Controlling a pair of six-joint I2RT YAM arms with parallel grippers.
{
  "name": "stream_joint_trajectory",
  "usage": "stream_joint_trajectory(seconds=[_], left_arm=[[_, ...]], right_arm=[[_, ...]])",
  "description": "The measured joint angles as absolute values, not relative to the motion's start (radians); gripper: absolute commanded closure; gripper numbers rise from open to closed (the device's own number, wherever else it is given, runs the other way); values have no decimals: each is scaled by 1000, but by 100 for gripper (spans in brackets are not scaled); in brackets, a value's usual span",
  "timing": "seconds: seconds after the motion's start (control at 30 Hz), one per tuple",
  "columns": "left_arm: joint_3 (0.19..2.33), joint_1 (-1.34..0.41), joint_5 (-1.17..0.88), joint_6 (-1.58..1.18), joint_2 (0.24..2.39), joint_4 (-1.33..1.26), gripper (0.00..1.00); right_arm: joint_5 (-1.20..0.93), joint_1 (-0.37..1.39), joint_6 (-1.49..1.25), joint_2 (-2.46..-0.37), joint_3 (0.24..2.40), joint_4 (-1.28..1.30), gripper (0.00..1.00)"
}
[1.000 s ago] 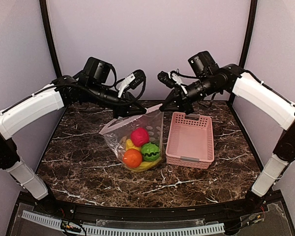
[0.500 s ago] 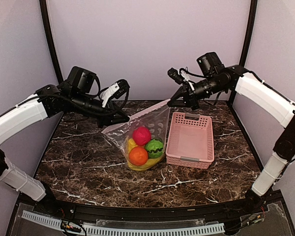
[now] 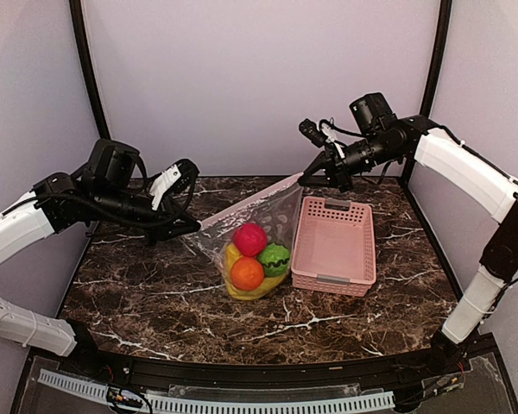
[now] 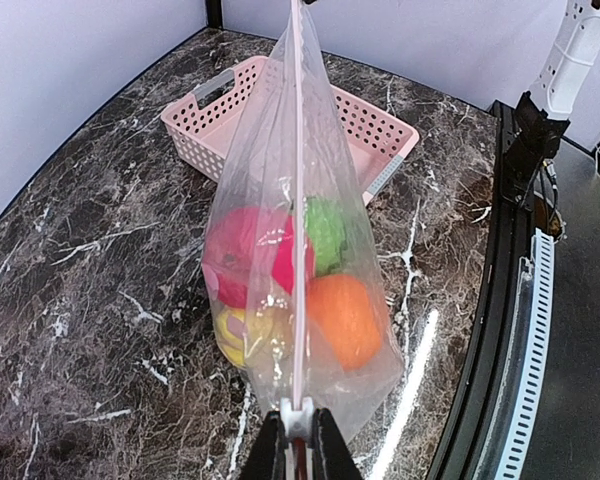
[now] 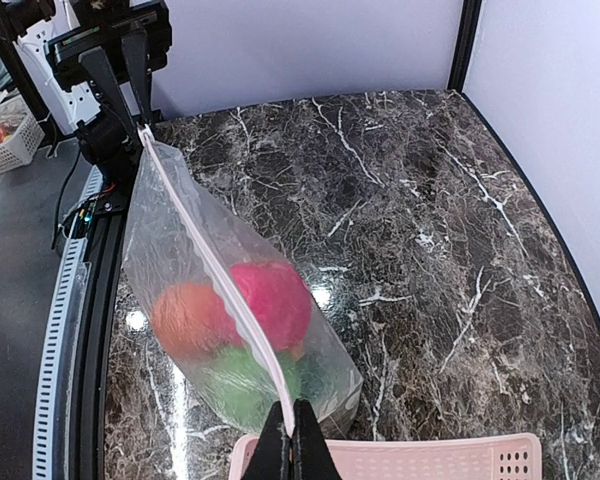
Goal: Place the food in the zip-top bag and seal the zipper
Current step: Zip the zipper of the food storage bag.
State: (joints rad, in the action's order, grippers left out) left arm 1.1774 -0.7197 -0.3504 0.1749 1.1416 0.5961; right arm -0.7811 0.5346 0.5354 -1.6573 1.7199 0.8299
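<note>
The zip-top bag stands on the table with its mouth edge stretched taut between my two grippers. Inside it lie a red-pink ball, a green fruit, an orange and yellow pieces. My left gripper is shut on the left end of the zipper, pinching a small white piece there. My right gripper is shut on the zipper's right end. In both wrist views the strip runs as one straight closed line.
The pink lattice basket stands empty just right of the bag, touching or nearly touching it. It also shows in the left wrist view and the right wrist view. The enclosure's back wall and dark posts are close behind both grippers.
My left gripper has travelled left and down along the bag's mouth, pulling the edge long and taut. The right gripper has moved a shorter way right. The bag has shifted slightly right.
</note>
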Motion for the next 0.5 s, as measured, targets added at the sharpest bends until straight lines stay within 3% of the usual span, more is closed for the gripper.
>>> stream_joint_trajectory(seconds=[0.5], left_arm=[[1155, -720, -305, 168, 1125, 603, 99]], right_arm=[[-789, 532, 522, -1657, 1713, 828, 100]])
